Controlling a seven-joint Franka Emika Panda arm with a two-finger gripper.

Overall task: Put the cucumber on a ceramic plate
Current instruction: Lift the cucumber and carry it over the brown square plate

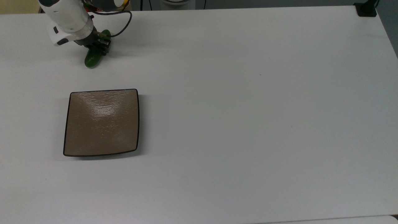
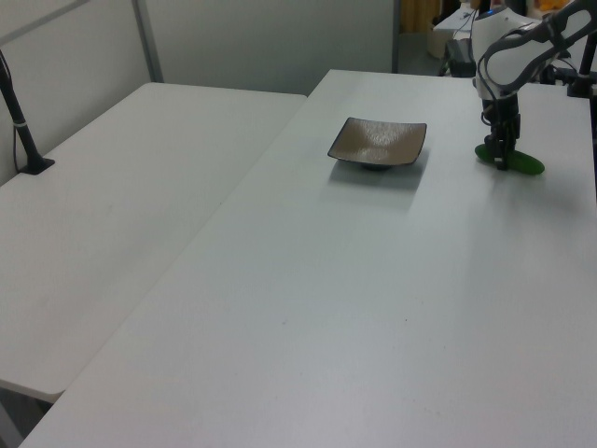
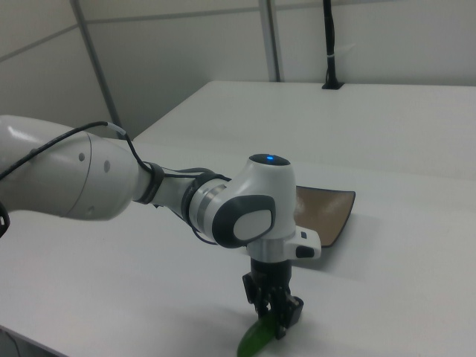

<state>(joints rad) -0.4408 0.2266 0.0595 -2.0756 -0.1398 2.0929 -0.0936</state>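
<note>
- The hand (image 1: pixel 100 49) is seen clamped across the cucumber (image 1: pixel 92 61), upper left of the top view.
- The ceramic plate (image 1: pixel 101 123) lies well apart on the worktop (image 1: pixel 248 109).
- In the right view, the plate's near side is hidden by the arm.

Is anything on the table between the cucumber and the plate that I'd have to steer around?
Nothing visible. The hand is down on the cucumber, and the table between it and the plate is bare in the top view. The left view shows the same open stretch.
</note>
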